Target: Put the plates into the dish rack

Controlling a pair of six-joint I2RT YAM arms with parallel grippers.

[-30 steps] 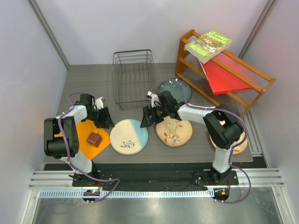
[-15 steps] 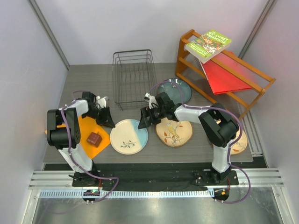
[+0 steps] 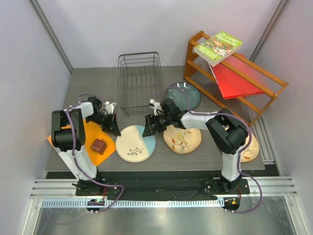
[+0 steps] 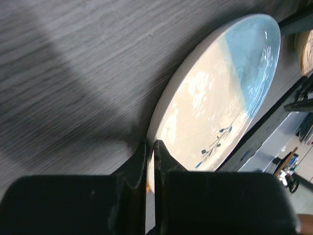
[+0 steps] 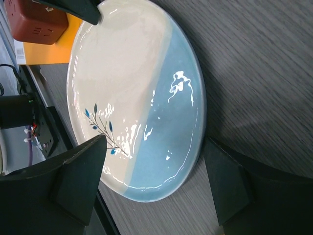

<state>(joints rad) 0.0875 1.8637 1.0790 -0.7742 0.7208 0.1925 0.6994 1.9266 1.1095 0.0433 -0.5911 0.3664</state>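
From above, the cream and light-blue plate [image 3: 135,143] lies flat on the surface [image 3: 98,88] at lower centre, with the dish rack [image 3: 139,81] above it. My left claw [image 3: 113,128] meets its left rim, my right claw [image 3: 148,129] its upper right. Left wrist: claw pinching that rim. Right wrist: claw spread, straddling the blue edge.

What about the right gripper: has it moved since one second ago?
Yes. The right gripper has shifted left and toward the near edge, farther from the dish rack, to the cream and light-blue plate.
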